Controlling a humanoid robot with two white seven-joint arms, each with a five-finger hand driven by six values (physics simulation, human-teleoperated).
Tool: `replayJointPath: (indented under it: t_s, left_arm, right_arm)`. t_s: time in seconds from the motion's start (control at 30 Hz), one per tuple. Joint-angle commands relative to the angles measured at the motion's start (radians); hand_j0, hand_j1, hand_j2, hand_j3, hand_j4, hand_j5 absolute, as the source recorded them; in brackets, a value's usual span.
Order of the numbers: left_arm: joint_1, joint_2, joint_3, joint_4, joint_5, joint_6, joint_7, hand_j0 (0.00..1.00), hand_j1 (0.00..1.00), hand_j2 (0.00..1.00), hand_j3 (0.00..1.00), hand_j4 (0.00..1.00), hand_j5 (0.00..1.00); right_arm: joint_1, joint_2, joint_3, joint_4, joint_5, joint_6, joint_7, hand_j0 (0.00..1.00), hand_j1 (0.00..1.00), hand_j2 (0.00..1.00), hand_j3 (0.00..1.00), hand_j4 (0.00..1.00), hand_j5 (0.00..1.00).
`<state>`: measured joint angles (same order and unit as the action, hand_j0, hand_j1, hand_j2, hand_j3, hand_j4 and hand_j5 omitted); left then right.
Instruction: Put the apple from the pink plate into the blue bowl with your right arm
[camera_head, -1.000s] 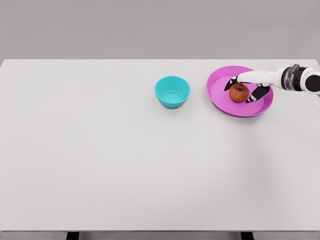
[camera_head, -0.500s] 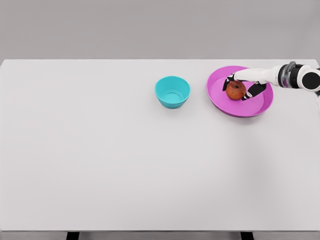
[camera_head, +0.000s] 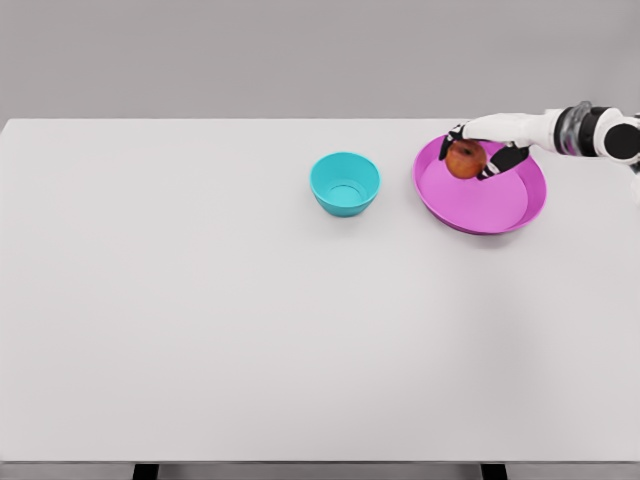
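Note:
A red apple (camera_head: 464, 159) hangs above the far left part of the pink plate (camera_head: 490, 205), held in my right hand (camera_head: 478, 152), whose dark-tipped fingers curl around it. The right arm reaches in from the right edge at the table's far side. A blue bowl (camera_head: 345, 183) stands upright on the white table, to the left of the plate and apart from it, with nothing inside. My left arm does not show.
The white table (camera_head: 250, 320) spans the whole view, with its front edge near the bottom of the picture. Its far edge runs just behind the plate and the bowl, against a grey wall.
My right hand has lifted the apple off the plate's floor and carried it up and slightly left. Plate and bowl have not moved.

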<state>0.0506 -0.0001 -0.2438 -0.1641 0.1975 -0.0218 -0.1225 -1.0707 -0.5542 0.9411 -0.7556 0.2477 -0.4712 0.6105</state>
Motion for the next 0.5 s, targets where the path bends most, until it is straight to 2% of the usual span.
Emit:
replayJointPath:
  t_s: [0.0,0.13,0.47]
  left_arm:
    - [0.000,0.000,0.000,0.000,0.000,0.000,0.000,1.00,1.00,1.00,1.00,1.00,1.00]
    - [0.000,0.000,0.000,0.000,0.000,0.000,0.000,1.00,1.00,1.00,1.00,1.00,1.00]
    - [0.000,0.000,0.000,0.000,0.000,0.000,0.000,1.00,1.00,1.00,1.00,1.00,1.00]
  right_arm:
    - [-0.002,0.011,-0.002,-0.002,-0.002,0.002,0.000,0.57,0.57,0.57,0.57,0.57,0.57]
    - [-0.009,0.031,-0.002,-0.004,-0.002,0.000,0.000,0.57,0.57,0.57,0.57,0.57,0.57]
    - [-0.017,0.062,-0.002,-0.102,-0.002,0.006,0.000,0.57,0.57,0.57,0.57,0.57,0.57]
